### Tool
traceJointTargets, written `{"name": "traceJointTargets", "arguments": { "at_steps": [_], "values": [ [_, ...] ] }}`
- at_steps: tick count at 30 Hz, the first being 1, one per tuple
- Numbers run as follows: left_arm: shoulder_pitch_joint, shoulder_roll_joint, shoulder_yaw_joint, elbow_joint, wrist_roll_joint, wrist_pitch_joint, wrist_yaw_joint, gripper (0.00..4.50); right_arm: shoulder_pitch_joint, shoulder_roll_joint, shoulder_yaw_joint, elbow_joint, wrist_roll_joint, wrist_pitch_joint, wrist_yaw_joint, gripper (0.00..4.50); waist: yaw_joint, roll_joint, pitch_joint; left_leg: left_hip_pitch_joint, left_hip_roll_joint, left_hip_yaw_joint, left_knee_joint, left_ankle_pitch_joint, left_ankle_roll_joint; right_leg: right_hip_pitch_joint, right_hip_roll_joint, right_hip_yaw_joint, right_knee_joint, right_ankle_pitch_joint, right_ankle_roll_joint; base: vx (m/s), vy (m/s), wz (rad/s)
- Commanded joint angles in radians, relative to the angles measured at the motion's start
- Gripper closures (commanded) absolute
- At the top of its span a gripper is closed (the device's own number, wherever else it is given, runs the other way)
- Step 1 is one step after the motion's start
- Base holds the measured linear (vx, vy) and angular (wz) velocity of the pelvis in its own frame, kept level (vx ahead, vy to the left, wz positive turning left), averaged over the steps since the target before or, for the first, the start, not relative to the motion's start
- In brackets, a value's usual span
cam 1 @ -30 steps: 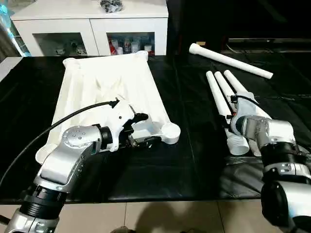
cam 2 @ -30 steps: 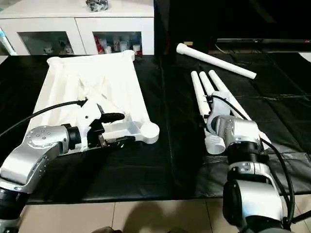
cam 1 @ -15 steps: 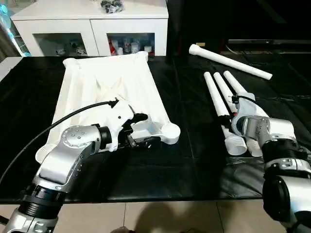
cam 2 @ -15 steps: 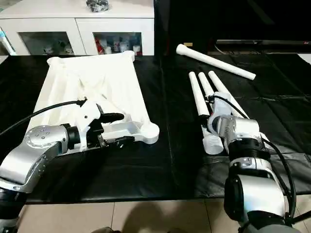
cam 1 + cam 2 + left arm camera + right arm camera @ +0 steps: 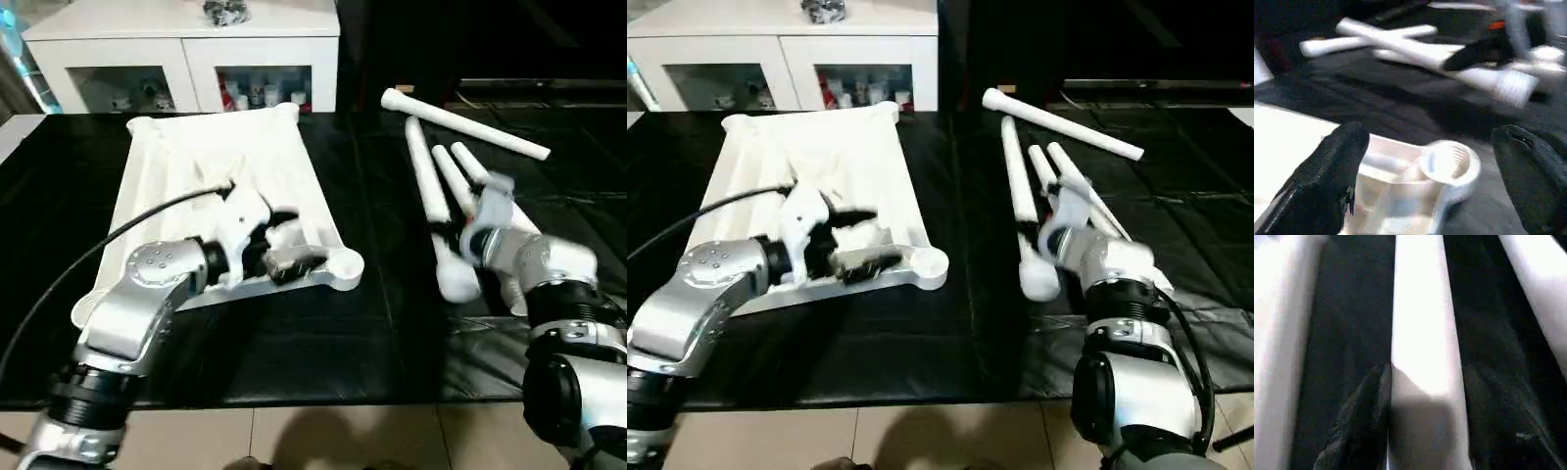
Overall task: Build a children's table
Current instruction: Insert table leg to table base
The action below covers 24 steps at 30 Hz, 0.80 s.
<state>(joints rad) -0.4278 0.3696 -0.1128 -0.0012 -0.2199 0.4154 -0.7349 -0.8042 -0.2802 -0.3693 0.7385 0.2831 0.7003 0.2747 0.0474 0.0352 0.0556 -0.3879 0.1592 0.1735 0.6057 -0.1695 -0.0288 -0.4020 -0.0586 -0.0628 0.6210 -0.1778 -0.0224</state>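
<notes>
1. Left eye view: the white table top (image 5: 220,171) lies underside up on the black worktop (image 5: 372,323), on the robot's left side. The left gripper (image 5: 284,240) hovers at the top's near edge, just beside the round corner socket (image 5: 345,264), with its jaws spread wide and nothing between them. On the right, the right gripper (image 5: 468,230) has its jaws clenched around one leg (image 5: 428,191), which is slanted away from the two legs (image 5: 460,176) lying beside it. A fourth leg (image 5: 465,124) lies crosswise farther back. A white cabinet (image 5: 186,54) with glass doors stands behind the worktop.

2. Right eye view: the same layout. The held leg's threaded end (image 5: 1038,279) points toward the robot, near the worktop's front part.

3. Left wrist view: two black fingers (image 5: 1327,176) stand far apart on either side of the corner socket (image 5: 1449,164), without touching it. Beyond, the legs lie on the black surface, with the other gripper on one of them.

4. Right wrist view: a dark finger (image 5: 1359,421) presses against the side of the white leg (image 5: 1422,347), which runs straight between the jaws. The table top lies on the left and another leg on the right, apart from it.
</notes>
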Motion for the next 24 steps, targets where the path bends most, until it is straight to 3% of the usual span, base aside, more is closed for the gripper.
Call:
{"name": "traceJointTargets", "arguments": {
  "at_steps": [1, 7, 8, 10, 11, 14, 16, 20, 24],
  "values": [
    [-0.027, -0.008, 0.02, 0.013, 0.011, -0.015, 0.039, 0.0, 0.007, 0.007, -0.024, -0.041, 0.044, -0.019, 0.033, 2.68, 0.006, -0.012, -0.075, 0.018, 0.054, -0.016, -0.056, -0.165, 0.03, 0.052, -0.078, 0.046, -0.077, -0.218, -0.2, 0.0, 0.0, 0.0],
    [-0.107, -0.08, 0.067, 0.057, -0.066, 0.015, 0.049, 0.0, 0.056, 0.042, -0.057, -0.183, 0.176, -0.002, 0.176, 2.68, 0.019, -0.012, -0.074, 0.016, 0.052, -0.013, -0.055, -0.159, 0.04, 0.054, -0.079, 0.046, -0.083, -0.217, -0.198, 0.0, 0.0, 0.0],
    [-0.139, -0.123, 0.095, 0.066, -0.117, 0.04, 0.061, 0.0, 0.089, 0.064, -0.05, -0.276, 0.233, -0.003, 0.257, 2.69, 0.023, -0.011, -0.078, 0.016, 0.055, -0.017, -0.056, -0.147, 0.044, 0.056, -0.081, 0.045, -0.077, -0.199, -0.2, 0.0, 0.0, 0.0],
    [-0.161, -0.154, 0.115, 0.069, -0.168, 0.09, 0.071, 0.0, 0.113, 0.077, -0.043, -0.336, 0.268, -0.007, 0.303, 2.69, 0.027, -0.013, -0.077, 0.016, 0.057, -0.014, -0.054, -0.14, 0.05, 0.057, -0.083, 0.046, -0.074, -0.18, -0.207, 0.0, 0.0, 0.0],
    [-0.195, -0.211, 0.154, 0.07, -0.262, 0.168, 0.088, 0.0, 0.15, 0.082, -0.015, -0.426, 0.32, 0.034, 0.369, 2.69, 0.035, -0.011, -0.079, 0.016, 0.059, -0.017, -0.054, -0.125, 0.063, 0.055, -0.084, 0.044, -0.074, -0.166, -0.222, 0.0, 0.0, 0.0],
    [-0.227, -0.273, 0.208, 0.082, -0.357, 0.209, 0.122, 0.0, 0.175, 0.081, 0.012, -0.483, 0.345, 0.049, 0.413, 2.69, 0.043, -0.013, -0.079, 0.013, 0.059, -0.016, -0.052, -0.114, 0.071, 0.056, -0.083, 0.044, -0.074, -0.162, -0.23, 0.0, 0.0, 0.0],
    [-0.274, -0.347, 0.293, 0.115, -0.495, 0.274, 0.186, 0.0, 0.201, 0.082, 0.012, -0.558, 0.407, 0.073, 0.463, 2.69, 0.047, -0.015, -0.077, 0.015, 0.055, -0.015, -0.051, -0.133, 0.067, 0.055, -0.085, 0.043, -0.082, -0.206, -0.225, 0.0, 0.0, 0.0],
    [-0.297, -0.39, 0.325, 0.113, -0.574, 0.319, 0.205, 0.0, 0.233, 0.08, 0.016, -0.637, 0.47, 0.12, 0.506, 2.69, 0.052, -0.017, -0.075, 0.012, 0.055, -0.02, -0.055, -0.129, 0.065, 0.056, -0.081, 0.041, -0.09, -0.274, -0.174, 0.0, 0.0, 0.0],
    [-0.312, -0.423, 0.346, 0.088, -0.642, 0.371, 0.218, 0.0, 0.26, 0.081, 0.032, -0.683, 0.493, 0.139, 0.513, 2.69, 0.055, -0.017, -0.077, 0.011, 0.056, -0.02, -0.054, -0.112, 0.064, 0.056, -0.082, 0.041, -0.09, -0.259, -0.169, 0.0, 0.0, 0.0]
  ]
}}
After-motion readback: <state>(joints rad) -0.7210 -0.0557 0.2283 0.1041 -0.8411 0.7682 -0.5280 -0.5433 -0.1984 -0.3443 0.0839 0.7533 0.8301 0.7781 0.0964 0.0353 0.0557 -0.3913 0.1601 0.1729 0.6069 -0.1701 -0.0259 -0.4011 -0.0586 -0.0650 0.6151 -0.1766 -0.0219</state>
